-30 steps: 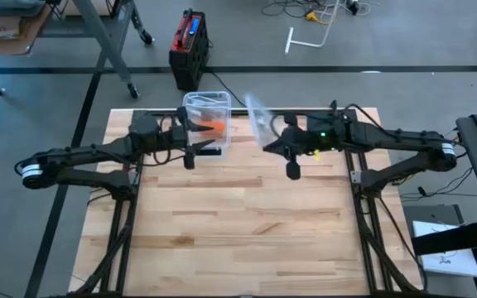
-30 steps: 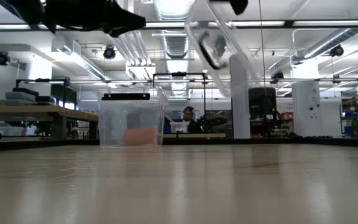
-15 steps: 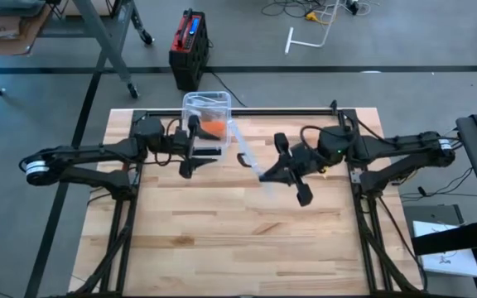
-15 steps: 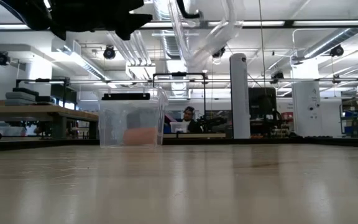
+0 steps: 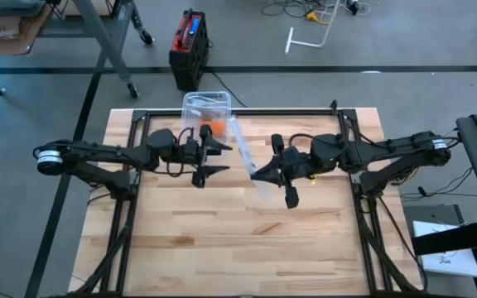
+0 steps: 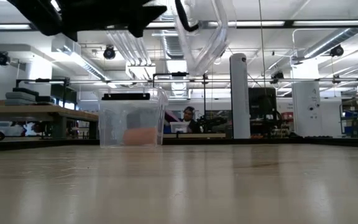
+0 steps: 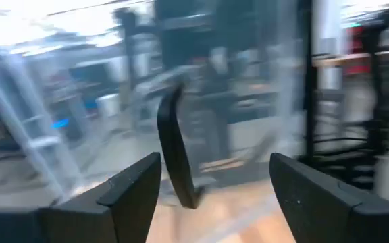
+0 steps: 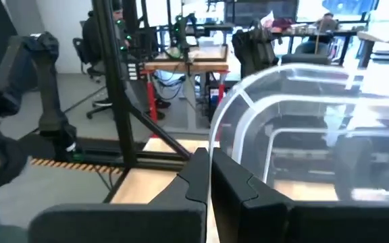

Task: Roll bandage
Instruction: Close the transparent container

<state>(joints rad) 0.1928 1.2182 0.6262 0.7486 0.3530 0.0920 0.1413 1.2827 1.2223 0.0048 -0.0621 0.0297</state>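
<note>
Rolled orange bandage (image 5: 208, 127): inside clear plastic box (image 5: 206, 106) at far edge of wooden tabletop (image 5: 238, 240). Right hand (image 5: 265, 174): pinched shut on clear plastic lid (image 5: 245, 154), raised mid-tabletop. Left hand (image 5: 222, 159): spread wide, empty, beside box, facing lid.

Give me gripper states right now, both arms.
Left gripper: open, holding nothing, beside the clear box.
Right gripper: shut on the clear lid, lifted above the table.
</note>
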